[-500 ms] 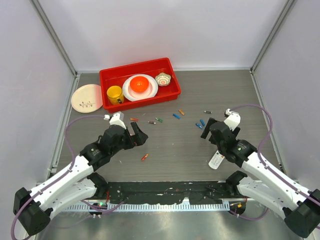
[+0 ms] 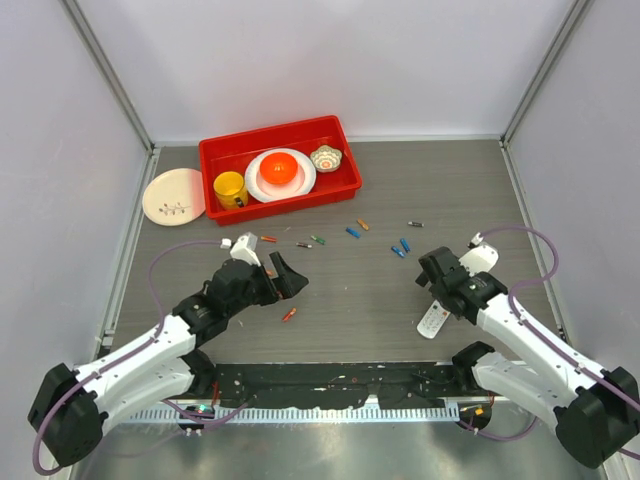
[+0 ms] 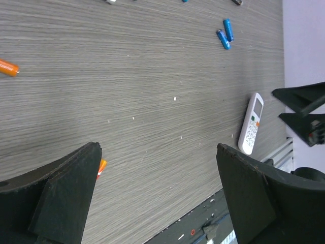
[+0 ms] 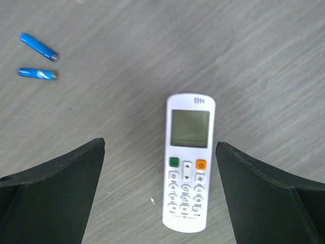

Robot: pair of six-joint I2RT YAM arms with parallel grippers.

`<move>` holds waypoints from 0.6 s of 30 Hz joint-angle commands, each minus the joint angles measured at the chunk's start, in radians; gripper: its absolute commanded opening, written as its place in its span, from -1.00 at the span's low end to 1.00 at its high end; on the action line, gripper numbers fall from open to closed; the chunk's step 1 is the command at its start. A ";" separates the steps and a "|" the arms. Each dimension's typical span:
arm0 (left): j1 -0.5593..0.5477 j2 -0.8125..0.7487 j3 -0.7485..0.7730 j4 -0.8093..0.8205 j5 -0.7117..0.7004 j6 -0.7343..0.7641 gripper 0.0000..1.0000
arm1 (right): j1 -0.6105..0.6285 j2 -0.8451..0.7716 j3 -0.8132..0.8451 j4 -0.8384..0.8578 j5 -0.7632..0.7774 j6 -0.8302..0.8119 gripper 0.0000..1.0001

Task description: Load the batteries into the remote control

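Note:
The white remote control (image 2: 432, 320) lies face up near the table's front right, buttons and screen showing (image 4: 188, 162). My right gripper (image 2: 432, 283) hovers over it, open, with the remote between its fingers in the right wrist view (image 4: 160, 145). My left gripper (image 2: 283, 280) is open and empty above the table (image 3: 158, 149). An orange battery (image 2: 289, 314) lies just by it (image 3: 102, 166). Two blue batteries (image 2: 401, 247) lie near the remote (image 4: 38, 60). Other batteries lie scattered mid-table: orange (image 2: 268, 239), green (image 2: 318, 239), blue (image 2: 352, 232), dark (image 2: 415, 223).
A red tray (image 2: 290, 203) at the back holds a yellow cup (image 2: 230, 188), a white plate with an orange ball (image 2: 280, 170) and a small bowl (image 2: 326, 157). A pale plate (image 2: 173, 195) lies left of it. A black strip (image 2: 330, 380) runs along the near edge.
My right gripper has moved back toward the near edge and now sits over the remote. My left gripper has shifted slightly right. The remote and batteries have not moved.

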 commanded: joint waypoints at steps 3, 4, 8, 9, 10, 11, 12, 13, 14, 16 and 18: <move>-0.005 0.017 -0.013 0.146 0.073 -0.012 0.99 | -0.002 0.033 -0.050 -0.068 -0.037 0.125 0.93; -0.003 0.018 -0.013 0.152 0.079 -0.015 0.99 | -0.002 0.036 -0.053 -0.068 -0.045 0.133 0.93; -0.003 0.018 -0.030 0.180 0.096 -0.027 0.99 | -0.002 0.060 -0.080 -0.067 -0.045 0.146 0.93; -0.005 0.018 -0.033 0.182 0.096 -0.027 1.00 | -0.002 0.067 -0.085 -0.054 -0.048 0.145 0.93; -0.005 0.017 -0.036 0.182 0.095 -0.030 0.99 | -0.002 0.074 -0.090 -0.047 -0.054 0.143 0.93; -0.005 0.017 -0.037 0.182 0.092 -0.032 0.99 | -0.002 0.080 -0.100 -0.036 -0.059 0.136 0.93; -0.003 0.014 -0.043 0.182 0.092 -0.032 0.99 | -0.002 0.085 -0.104 -0.018 -0.069 0.131 0.93; -0.003 0.011 -0.045 0.182 0.092 -0.033 0.99 | -0.002 0.090 -0.108 -0.008 -0.074 0.127 0.91; -0.005 0.008 -0.048 0.182 0.090 -0.035 0.99 | -0.002 0.100 -0.113 -0.001 -0.079 0.116 0.90; -0.003 0.003 -0.054 0.180 0.086 -0.038 0.98 | -0.002 0.116 -0.114 0.021 -0.088 0.108 0.85; -0.005 0.001 -0.056 0.177 0.086 -0.041 0.98 | -0.002 0.132 -0.114 0.039 -0.096 0.087 0.79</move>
